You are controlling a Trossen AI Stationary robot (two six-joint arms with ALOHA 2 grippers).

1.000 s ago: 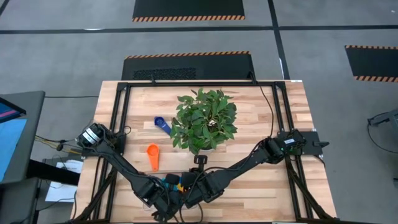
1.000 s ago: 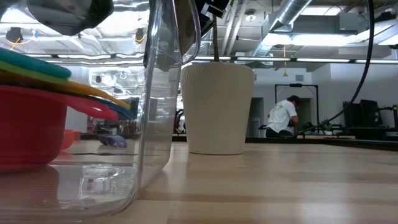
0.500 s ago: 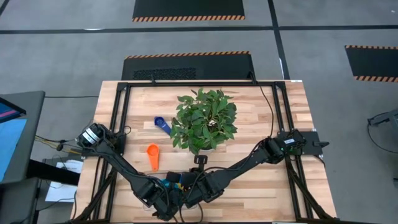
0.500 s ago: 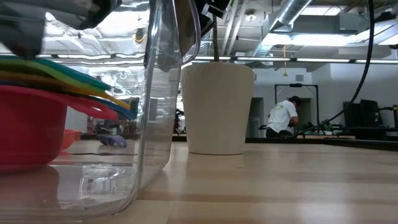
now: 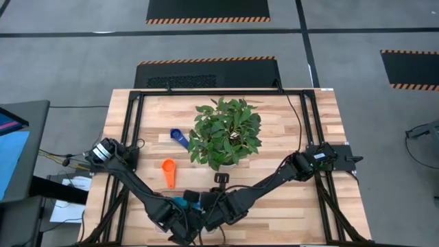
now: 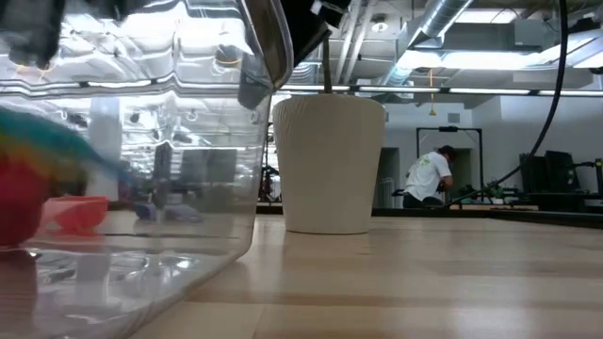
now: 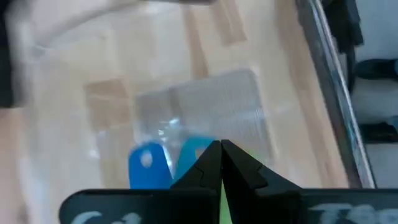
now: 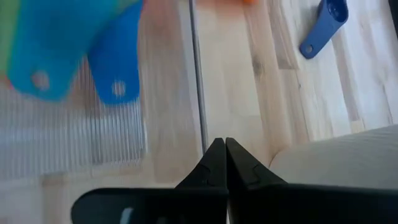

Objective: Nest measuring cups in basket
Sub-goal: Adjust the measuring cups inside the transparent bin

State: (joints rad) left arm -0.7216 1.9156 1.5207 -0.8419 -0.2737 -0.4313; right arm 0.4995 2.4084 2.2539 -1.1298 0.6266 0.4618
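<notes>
The clear basket sits tipped near the table's front edge, with its side wall slanting. Inside it is a nested stack of measuring cups, red at the bottom and green above. The green, light blue and blue handles fan out. My left gripper is shut among those handles. My right gripper is shut on the basket's wall. An orange cup and a dark blue cup lie on the bare table, left of the plant. My left gripper points steeply down beside the blue and light blue handles. A green strip shows between its fingers behind the tips. The fingers hide the place of contact, so I cannot tell whether it holds the green cup. My right gripper pinches the basket's thin upright wall between its two fingers, slanting down from the table's right and in line with the wall. The basket is tilted, with its lower edge on the table.
A leafy plant in a ribbed white pot stands just behind the basket at mid-table. Both arms cross low over the near middle of the table. Bare wood lies to the right. A person stands far off in the room.
The basket has tipped. Its side wall stood upright in the low view and now slants, while the part by my right gripper has stayed in place. The cup stack inside has shifted lower and blurs. My left gripper came in over the stack and has risen slightly.
</notes>
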